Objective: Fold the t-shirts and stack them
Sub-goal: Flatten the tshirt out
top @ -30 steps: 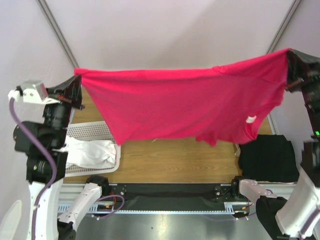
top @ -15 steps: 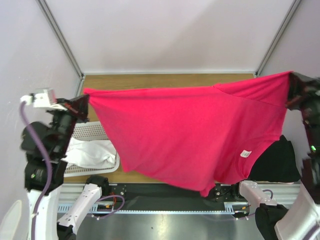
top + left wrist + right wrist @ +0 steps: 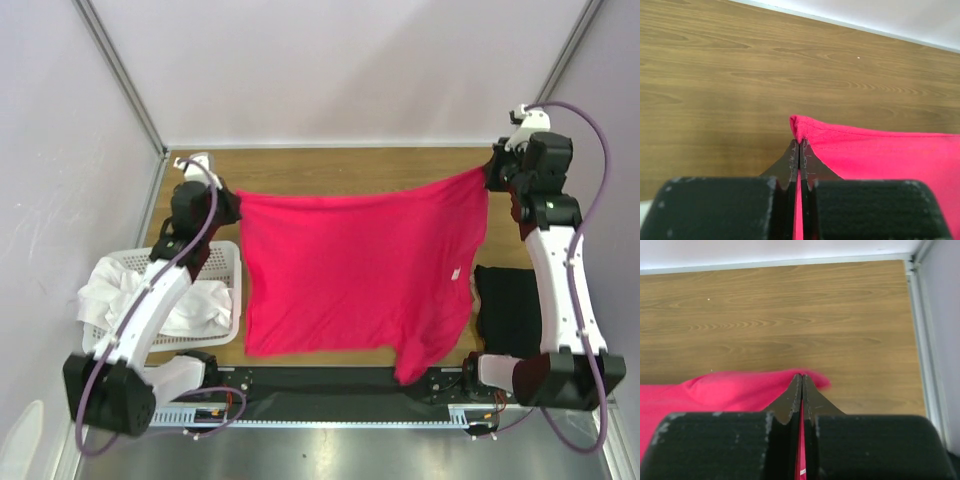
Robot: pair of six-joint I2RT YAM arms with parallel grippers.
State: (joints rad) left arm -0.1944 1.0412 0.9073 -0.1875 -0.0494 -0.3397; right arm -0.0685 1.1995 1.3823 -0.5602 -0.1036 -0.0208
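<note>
Nearest the arms, level with the white basket [image 3: 222, 262] and well to its right, the black t-shirt [image 3: 508, 305] lay as a compact dark rectangle on the worktop [image 3: 330, 165]. It looked already folded, probably the base of the stack. In the basket itself sat a heap of white t-shirts [image 3: 190, 300], crumpled and seemingly not yet handled.

Just right of the basket, the crimson-pink t-shirt [image 3: 350, 270] hung spread between the arms, with its near hem blurred past the worktop's near edge. It was stretched open but not yet laid flat or folded.

Just beyond the basket's far right corner, the left tool [image 3: 799, 150] was pressed together, pinching one far corner of the pink fabric. Far across from the basket, the right tool [image 3: 801, 385] pinched the other far corner the same way.

By this look, one shirt was finished, one was in hand, and the white ones were left.
</note>
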